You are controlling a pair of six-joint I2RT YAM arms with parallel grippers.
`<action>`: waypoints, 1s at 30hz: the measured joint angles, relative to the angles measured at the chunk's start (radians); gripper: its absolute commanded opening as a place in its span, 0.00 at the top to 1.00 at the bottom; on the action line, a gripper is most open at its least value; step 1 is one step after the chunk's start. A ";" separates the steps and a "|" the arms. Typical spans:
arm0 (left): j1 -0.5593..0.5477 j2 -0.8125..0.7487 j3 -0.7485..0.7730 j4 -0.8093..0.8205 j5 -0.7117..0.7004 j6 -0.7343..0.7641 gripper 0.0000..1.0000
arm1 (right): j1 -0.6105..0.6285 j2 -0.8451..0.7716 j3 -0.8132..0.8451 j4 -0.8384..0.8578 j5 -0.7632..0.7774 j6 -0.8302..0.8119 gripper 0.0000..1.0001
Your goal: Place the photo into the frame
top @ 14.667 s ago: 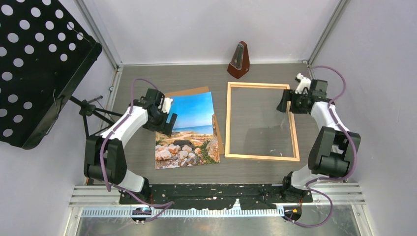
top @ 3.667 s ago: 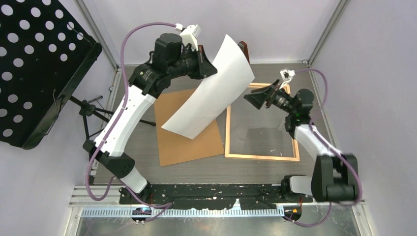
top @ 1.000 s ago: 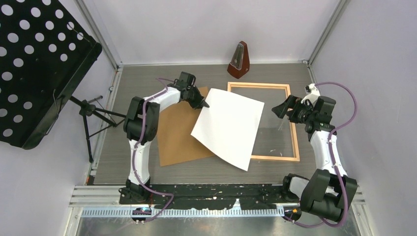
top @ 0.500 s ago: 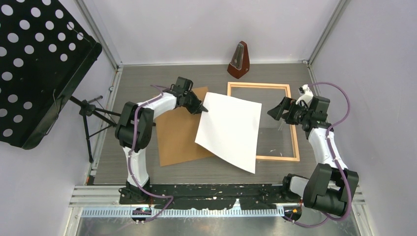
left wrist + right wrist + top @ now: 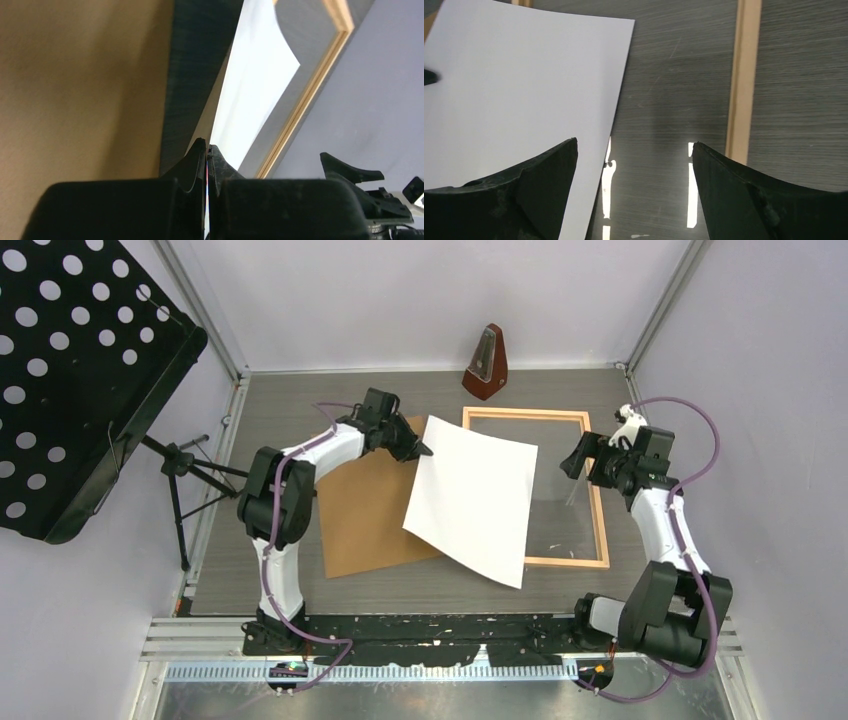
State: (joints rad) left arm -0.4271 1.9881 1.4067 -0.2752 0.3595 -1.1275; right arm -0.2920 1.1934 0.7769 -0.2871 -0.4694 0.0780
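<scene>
The photo (image 5: 470, 505) lies white back up, tilted, its right half over the left part of the light-wood frame (image 5: 598, 530). My left gripper (image 5: 422, 451) is shut on the photo's far left corner, and the print's edge shows between the closed fingertips (image 5: 207, 147). In the left wrist view the photo (image 5: 255, 95) stretches toward the frame (image 5: 310, 95). My right gripper (image 5: 576, 456) hovers open over the frame's right part, nothing between its fingers. Its wrist view shows the photo (image 5: 524, 85) to the left, the frame rail (image 5: 740, 75) to the right, the gripper (image 5: 634, 147) above the shiny pane.
A brown backing board (image 5: 360, 510) lies left of the frame, partly under the photo. A metronome (image 5: 487, 362) stands at the back. A black perforated music stand (image 5: 80, 370) on a tripod rises at the left. Walls close in both sides.
My left gripper has swung the photo a little clockwise and to the right over the frame. The right gripper has risen slightly, still open.
</scene>
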 measured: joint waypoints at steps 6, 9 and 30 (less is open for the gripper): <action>0.002 0.046 0.063 0.095 0.013 0.011 1.00 | -0.027 0.120 0.093 -0.020 0.121 -0.084 0.12; 0.003 0.081 0.071 0.158 0.032 0.009 1.00 | -0.040 0.192 0.138 -0.036 0.159 -0.122 0.16; 0.001 0.161 0.087 0.399 0.056 -0.057 1.00 | -0.060 0.518 0.269 -0.083 0.205 -0.216 0.49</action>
State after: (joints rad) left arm -0.4259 2.1494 1.4937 0.1242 0.4152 -1.1843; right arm -0.3515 1.7111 1.0458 -0.3698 -0.2646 -0.1375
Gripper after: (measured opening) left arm 0.001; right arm 0.546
